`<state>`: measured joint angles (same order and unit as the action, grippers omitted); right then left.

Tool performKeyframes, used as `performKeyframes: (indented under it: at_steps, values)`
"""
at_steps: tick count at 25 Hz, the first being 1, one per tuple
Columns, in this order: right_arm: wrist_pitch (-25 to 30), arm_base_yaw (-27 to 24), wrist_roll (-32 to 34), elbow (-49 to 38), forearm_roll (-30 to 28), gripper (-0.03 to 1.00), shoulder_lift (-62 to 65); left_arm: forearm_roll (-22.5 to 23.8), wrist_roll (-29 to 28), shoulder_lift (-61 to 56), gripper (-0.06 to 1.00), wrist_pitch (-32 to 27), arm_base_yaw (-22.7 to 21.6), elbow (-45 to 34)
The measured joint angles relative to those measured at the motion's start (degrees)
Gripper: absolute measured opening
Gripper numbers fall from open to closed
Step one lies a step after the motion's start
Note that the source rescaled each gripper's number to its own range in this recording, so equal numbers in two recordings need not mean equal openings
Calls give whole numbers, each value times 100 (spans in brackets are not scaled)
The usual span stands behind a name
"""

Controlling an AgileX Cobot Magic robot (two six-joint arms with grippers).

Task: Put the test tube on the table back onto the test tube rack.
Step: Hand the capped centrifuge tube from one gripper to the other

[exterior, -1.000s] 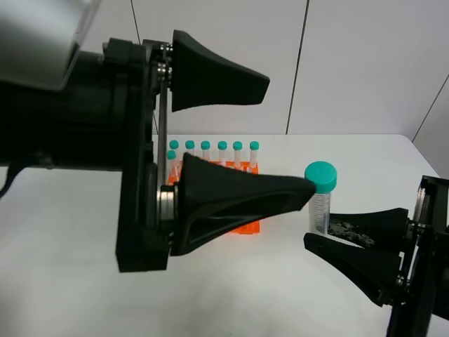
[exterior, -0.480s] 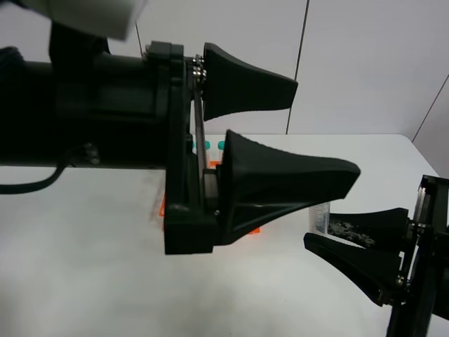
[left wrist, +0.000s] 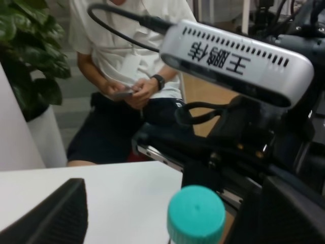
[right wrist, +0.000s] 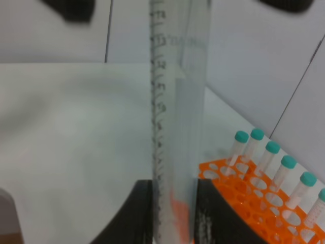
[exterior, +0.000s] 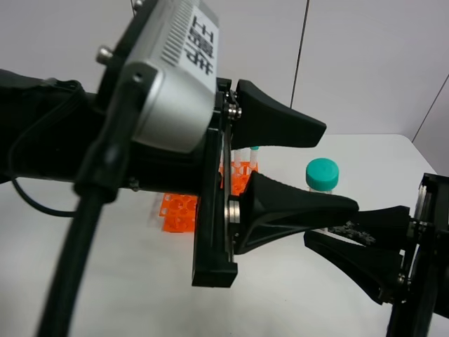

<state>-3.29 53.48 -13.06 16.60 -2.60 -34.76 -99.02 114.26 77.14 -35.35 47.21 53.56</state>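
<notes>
2 jobs: right gripper point(right wrist: 172, 216) clamps test tube point(right wrist: 175, 101) (upright), left gripper point(exterior: 342, 168) gapes around cap point(exterior: 322, 174).

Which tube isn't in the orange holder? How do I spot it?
Look at the white table, right of the orange rack in the high view. There the right claw pinches one test tube upright. Its teal cap matches the other tubes, but they stand in the rack's holes and this one is outside it.

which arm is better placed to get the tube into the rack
Likely left. The left gripper stands open around the cap of the test tube, and the test tube rack stands upright. The right gripper grips the tube low, farther from the rack.
</notes>
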Motion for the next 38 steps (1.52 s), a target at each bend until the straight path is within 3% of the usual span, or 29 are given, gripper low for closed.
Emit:
performKeyframes:
  at_steps: [4, 10, 22, 24, 25, 26, 33, 38]
  values:
    - [-13, 0, 0, 0, 0, 5, 0, 0, -99, 134, 60, -152, 0, 7]
    - [-24, 0, 0, 0, 0, 5, 0, 6, -114, 171, 31, -528, 0, 68]
    - [-49, 0, -18, 0, 0, 5, 0, 0, -114, 171, 24, -599, 0, 160]
    - [-49, 4, -33, 0, -11, 5, 0, 0, -114, 171, 17, -588, 0, 160]
    - [-49, 18, -42, 0, -22, 5, 0, -12, -114, 171, 4, -563, 0, 160]
    - [-49, 18, -42, 0, -22, 5, 0, -12, -114, 171, 0, -551, 0, 164]
    - [-93, 18, -36, 0, -15, 5, 0, -18, -114, 171, 0, -524, 0, 166]
    - [-458, 18, 3, -40, 187, 5, 0, -99, -156, 171, 0, -450, 0, 296]
